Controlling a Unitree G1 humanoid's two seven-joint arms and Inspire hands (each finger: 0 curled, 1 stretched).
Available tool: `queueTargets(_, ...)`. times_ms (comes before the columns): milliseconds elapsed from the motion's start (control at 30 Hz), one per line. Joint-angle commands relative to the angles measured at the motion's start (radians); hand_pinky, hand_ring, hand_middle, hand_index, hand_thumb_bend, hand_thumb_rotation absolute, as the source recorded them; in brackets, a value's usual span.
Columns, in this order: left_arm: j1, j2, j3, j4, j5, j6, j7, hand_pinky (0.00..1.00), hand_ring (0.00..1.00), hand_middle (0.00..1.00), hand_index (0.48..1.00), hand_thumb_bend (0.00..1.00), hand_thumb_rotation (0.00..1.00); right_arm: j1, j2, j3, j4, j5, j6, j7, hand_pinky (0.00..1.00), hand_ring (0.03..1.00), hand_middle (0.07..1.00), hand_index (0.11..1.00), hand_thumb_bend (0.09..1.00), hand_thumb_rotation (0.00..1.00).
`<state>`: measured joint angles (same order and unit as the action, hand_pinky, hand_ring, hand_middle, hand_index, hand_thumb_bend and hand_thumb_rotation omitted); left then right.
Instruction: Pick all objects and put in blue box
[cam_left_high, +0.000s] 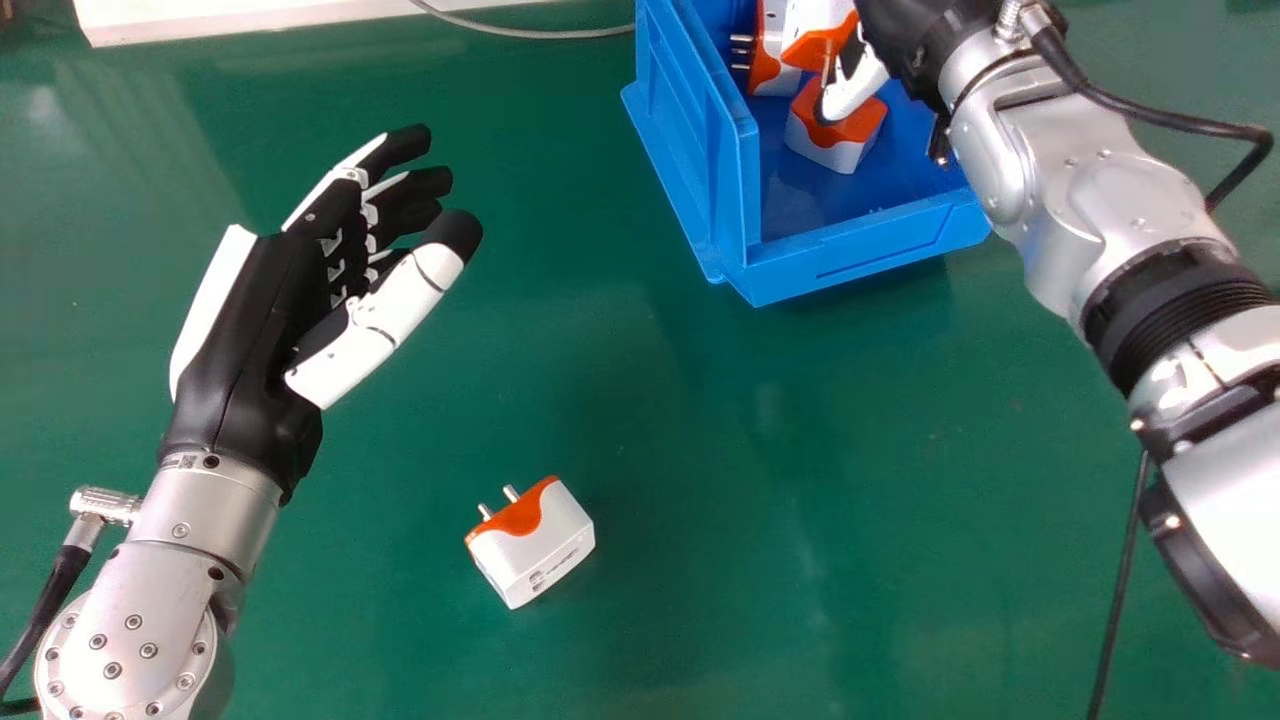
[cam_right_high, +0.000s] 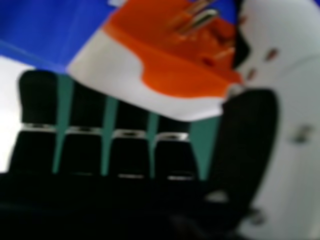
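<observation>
Head view, white slab (cam_left_high: 250, 18) and grey cable (cam_left_high: 540, 34) toward worktop's (cam_left_high: 700, 480) far side, beside blue box (cam_left_high: 850, 253), right hand (cam_left_high: 858, 88) pinching adapter (cam_right_high: 185, 75), left hand (cam_left_high: 265, 330) loosely spread

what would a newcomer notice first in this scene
Probably the bright blue plastic box at the head view's upper right, with orange-white plug adapters inside. Next, the lone white adapter with orange trim on the green table, then the black-white left hand, open at left.
</observation>
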<state>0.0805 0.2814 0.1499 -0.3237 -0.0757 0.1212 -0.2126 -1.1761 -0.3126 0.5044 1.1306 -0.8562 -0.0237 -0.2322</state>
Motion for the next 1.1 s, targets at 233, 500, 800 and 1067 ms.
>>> queueTargets(233, 0.015, -0.001, 0.005, 0.002, 0.001, -0.043, -0.001, 0.83, 0.87, 0.86, 0.883, 0.65, 0.59, -0.004, -0.016, 0.013, -0.064, 0.023, 0.034, 0.023, 0.43, 0.755, 0.786, 0.722, 0.449, 0.00)
queueTargets(500, 0.008, 0.000, 0.001, -0.012, 0.003, -0.028, 0.004, 0.83, 0.87, 0.86, 0.883, 0.65, 0.59, -0.001, -0.041, 0.053, -0.084, -0.002, 0.045, 0.027, 0.72, 0.905, 0.936, 0.874, 0.581, 0.00)
queueTargets(800, 0.006, 0.000, 0.003, 0.001, 0.004, -0.039, 0.003, 0.83, 0.87, 0.86, 0.882, 0.64, 0.58, 0.026, -0.052, 0.060, -0.115, -0.013, 0.056, 0.006, 0.77, 0.942, 0.972, 0.910, 0.499, 0.00)
queueTargets(1067, 0.007, -0.001, 0.002, 0.011, 0.005, -0.045, 0.004, 0.84, 0.87, 0.86, 0.884, 0.64, 0.58, 0.062, -0.067, 0.040, -0.161, -0.003, 0.067, 0.005, 0.78, 0.946, 0.984, 0.921, 0.404, 0.00)
